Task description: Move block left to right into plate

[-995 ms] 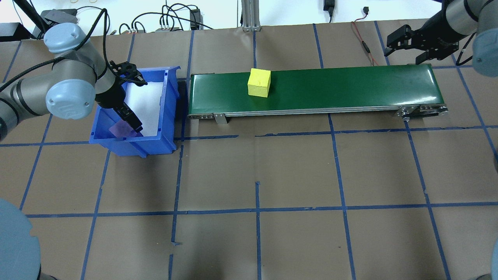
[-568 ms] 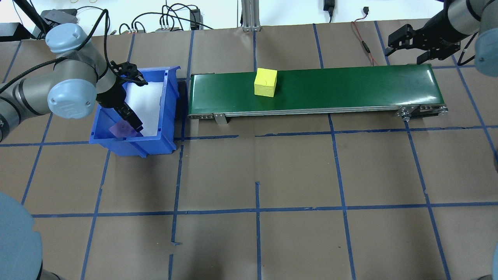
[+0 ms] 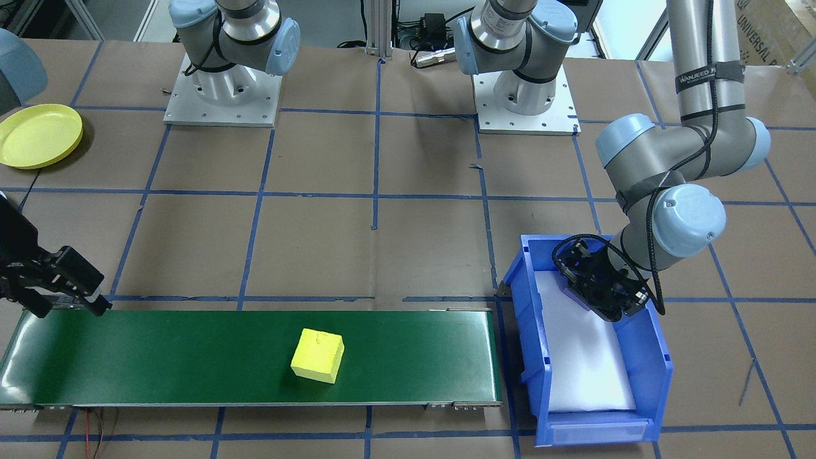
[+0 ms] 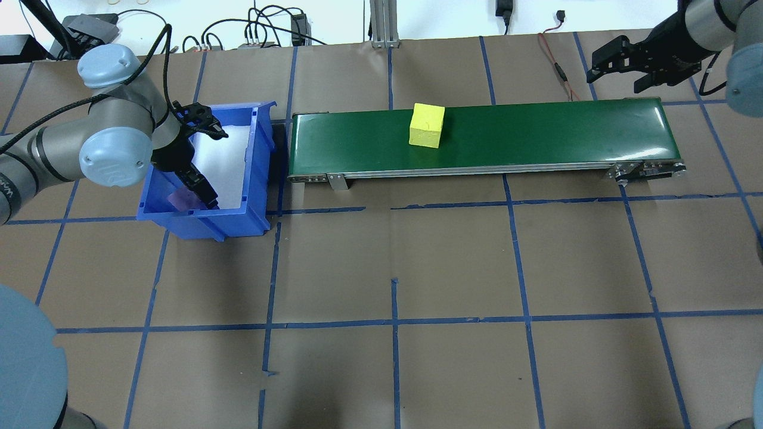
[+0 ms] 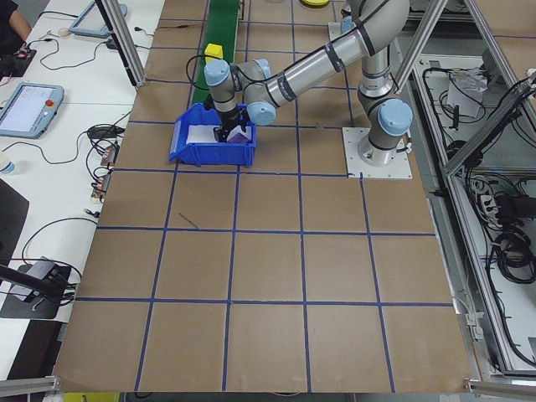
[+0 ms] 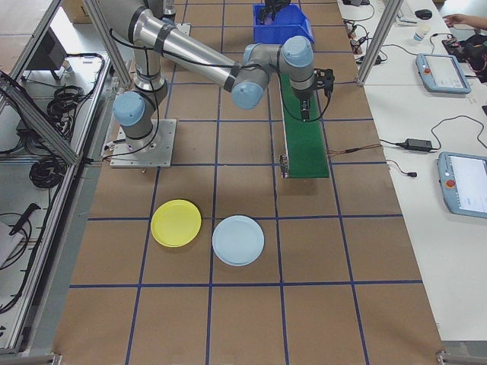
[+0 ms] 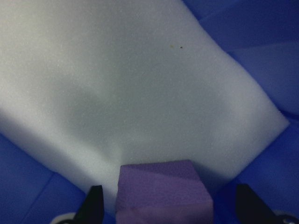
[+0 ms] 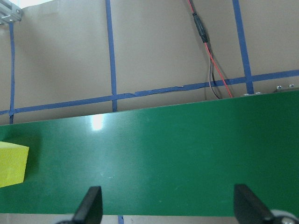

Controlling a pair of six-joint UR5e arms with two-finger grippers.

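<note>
The worktop point(image 4: 453, 268) is covered in brown paper marked into squares by blue tape, with cables and power adapters strewn along its far edge and, in the side views, white benches carrying teach pendants beside an aluminium frame. A green conveyor belt point(image 4: 536, 134) runs across the far half, and a yellow foam cube point(image 4: 427, 125) sits on it a little left of its middle in the overhead view. At the belt's left end stands a blue bin point(image 4: 250, 196) lined with white foam point(image 3: 580, 357). The left gripper point(image 4: 194, 179) reaches down into the bin, its fingers point(image 7: 93, 205) spread to either side of a purple cube point(image 7: 161, 191) without visibly touching it. The right gripper point(image 4: 623, 65) hovers over the belt's right end, fingers point(image 8: 91, 205) spread wide and empty. The yellow plate point(image 6: 176, 223) lies on the worktop beyond the belt's right end, just beside a pale blue plate point(image 6: 238, 240).
</note>
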